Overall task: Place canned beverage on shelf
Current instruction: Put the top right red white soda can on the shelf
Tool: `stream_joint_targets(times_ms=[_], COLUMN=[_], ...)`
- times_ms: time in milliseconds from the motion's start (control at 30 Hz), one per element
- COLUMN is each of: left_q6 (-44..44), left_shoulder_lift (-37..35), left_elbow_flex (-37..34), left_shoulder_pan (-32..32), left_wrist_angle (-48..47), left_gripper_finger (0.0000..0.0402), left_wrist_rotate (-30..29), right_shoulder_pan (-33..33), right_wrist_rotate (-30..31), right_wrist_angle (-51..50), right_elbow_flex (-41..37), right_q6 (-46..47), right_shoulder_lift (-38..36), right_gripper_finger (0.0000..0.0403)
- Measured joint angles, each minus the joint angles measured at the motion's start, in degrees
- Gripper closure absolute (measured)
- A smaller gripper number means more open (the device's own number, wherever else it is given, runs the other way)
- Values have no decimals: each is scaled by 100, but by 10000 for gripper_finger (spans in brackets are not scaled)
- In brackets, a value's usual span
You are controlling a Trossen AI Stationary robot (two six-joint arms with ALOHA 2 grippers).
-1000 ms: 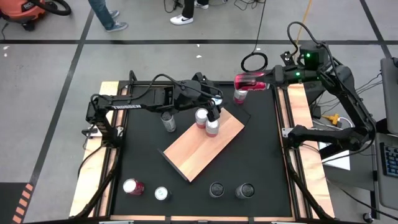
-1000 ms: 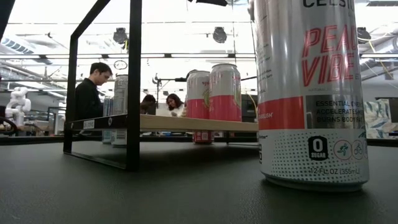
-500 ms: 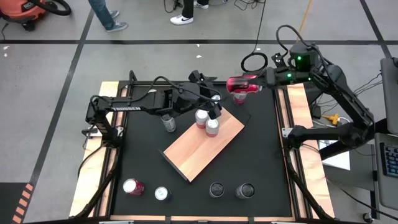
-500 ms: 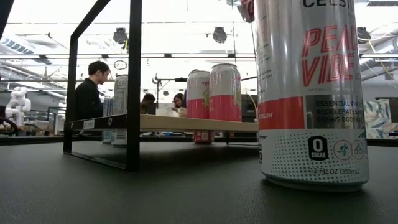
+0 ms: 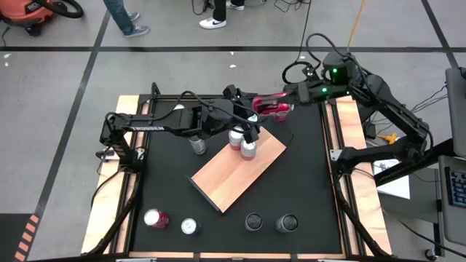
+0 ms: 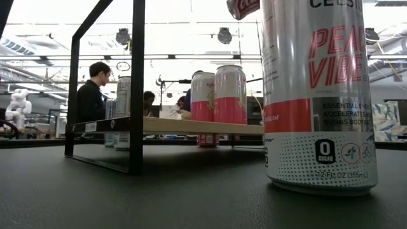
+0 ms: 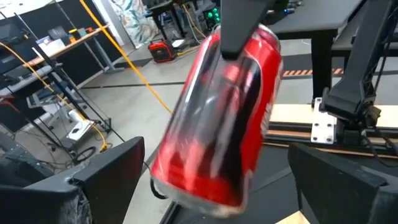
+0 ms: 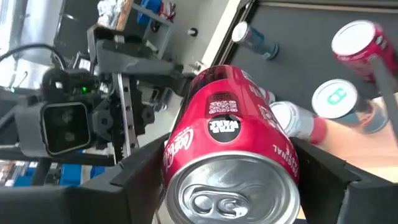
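The step in hand looked like a handover of a can above the far corner of the shelf (image 5: 239, 169). The left gripper (image 5: 254, 125) hovered just over the two cans (image 5: 242, 143) standing at that corner, its fingers spread wide and empty. Just beyond it, the right gripper (image 5: 285, 105) held the red can (image 5: 271, 108) on its side in the air, its arm reaching in from the right of the shelf. Next, I think, the can must be turned upright and lowered onto bare wood near those cans.

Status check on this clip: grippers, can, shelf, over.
Right gripper shut on red can, airborne near shelf. Left gripper open, over two cans on the board, in the path.
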Motion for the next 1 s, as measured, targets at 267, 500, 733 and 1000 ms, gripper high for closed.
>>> stream_joint_targets(times_ms=[267, 500, 733, 1000], left_q6=[9, 4, -43, -267], left_shoulder_lift=[61, 142, 138, 136], left_elbow_flex=[2, 2, 2, 2], left_shoulder_pan=[44, 44, 36, 31], left_wrist_angle=[-387, -487, -674, -682], left_gripper_finger=[2, 2, 24, 89], left_wrist_rotate=[59, 160, 186, 176], right_shoulder_pan=[293, 466, 550, 545], right_wrist_rotate=[-26, -35, -41, -22], right_wrist_angle=[283, 356, 399, 426], right_elbow_flex=[0, 0, 0, -1], right_q6=[147, 174, 174, 181], right_shoulder_lift=[168, 279, 276, 276], right_gripper_finger=[135, 135, 135, 135])
